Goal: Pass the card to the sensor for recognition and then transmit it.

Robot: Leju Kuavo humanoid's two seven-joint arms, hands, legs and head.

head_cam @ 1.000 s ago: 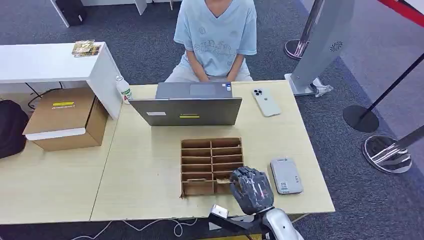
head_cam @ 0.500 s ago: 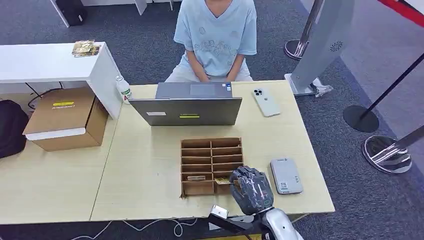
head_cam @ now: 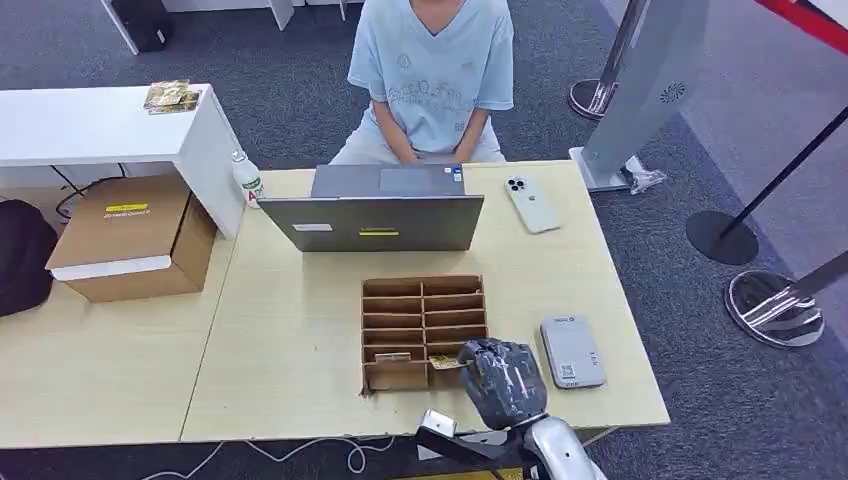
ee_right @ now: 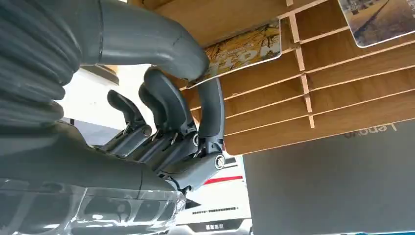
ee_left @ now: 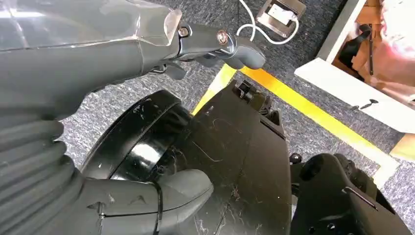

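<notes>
Grey carpet surrounds a pale wood counter [head_cam: 300, 340]; a person in a light blue shirt [head_cam: 430, 70] sits at its far side behind an open grey laptop [head_cam: 372, 222]. White phone [head_cam: 532, 203] lies right of the laptop. Cardboard divider tray [head_cam: 423, 330] sits mid-counter, with a grey sensor [head_cam: 572, 351] just beside it on the right. Right hand [head_cam: 500, 380] at the tray's near right corner, thumb and a finger pinching a yellow-patterned card [ee_right: 244, 51] that is still partly inside a near compartment; other fingers [ee_right: 161, 105] curled below. Second card [head_cam: 392, 356] lies in the near left compartment. Left hand [ee_left: 122, 127] hangs over the carpet, holding nothing; whether its fingers are apart or together, cannot tell.
</notes>
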